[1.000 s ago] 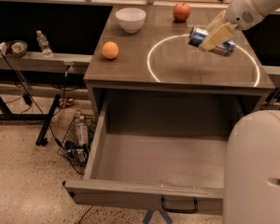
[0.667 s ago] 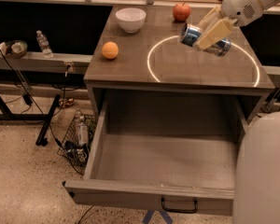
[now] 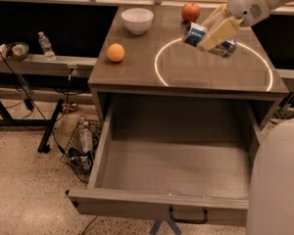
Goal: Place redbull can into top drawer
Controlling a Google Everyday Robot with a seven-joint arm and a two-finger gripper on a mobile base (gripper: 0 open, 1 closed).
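Note:
My gripper comes in from the upper right and is shut on the redbull can, a blue-and-silver can held on its side with a shiny end facing left. The can hangs above the cabinet top, inside the white ring. The top drawer is pulled wide open below, its plain grey inside bare, with a small black handle on its front panel.
On the cabinet top stand a white bowl, an orange and a red apple. A clear water bottle stands on the left shelf. Cables and a wire basket lie on the floor at left. My white body fills the lower right.
My gripper has carried the can to the left and slightly up over the cabinet top. The drawer stays open as before.

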